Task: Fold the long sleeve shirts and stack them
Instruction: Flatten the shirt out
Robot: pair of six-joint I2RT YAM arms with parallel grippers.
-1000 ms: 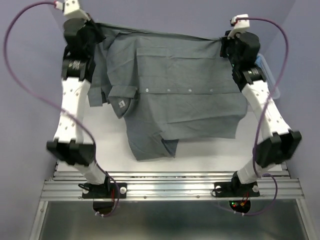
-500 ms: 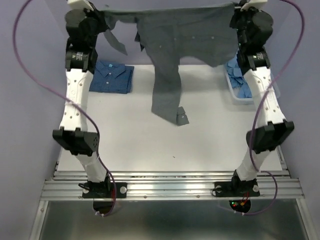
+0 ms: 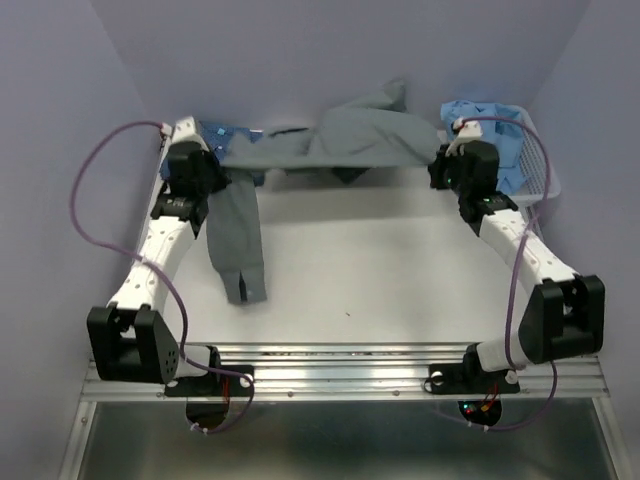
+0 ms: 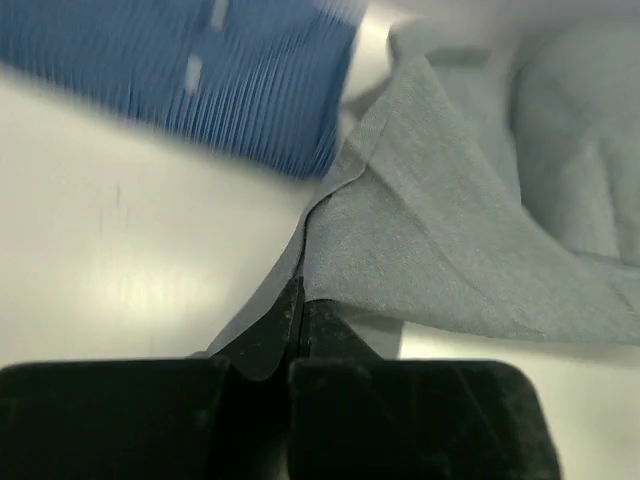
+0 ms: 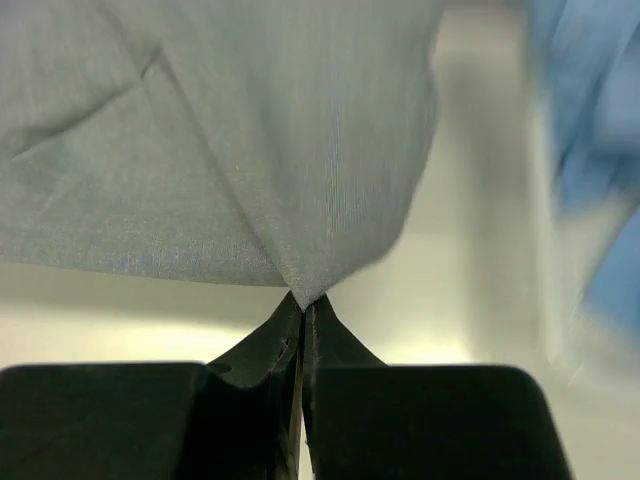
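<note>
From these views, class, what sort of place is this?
Likely a robot lab cell: left arm and right arm, bolted to a metal rail, hold a grey shirt at a white table inside bare purple walls.

Top view light: we see bright, even light from overhead; the white table [image 3: 400, 270] shows no hard glare.
Shadows: we find only soft, faint ones beneath the grey shirt [image 3: 350, 140].
Top view sharpness: we read it as mostly sharp.
Left wrist: we see the dark blue shirt [image 4: 200, 70] streaked with motion blur; the grey cloth nearer the lens is clearer; a pale sheen lies on the table at left.
Right wrist: we see crisp grey weave at centre, while the light blue cloth [image 5: 590, 150] at the right edge dissolves into blur.
Foreground: both the left gripper [image 4: 300, 310] and the right gripper [image 5: 302, 315] show near-black, without detail.
</note>
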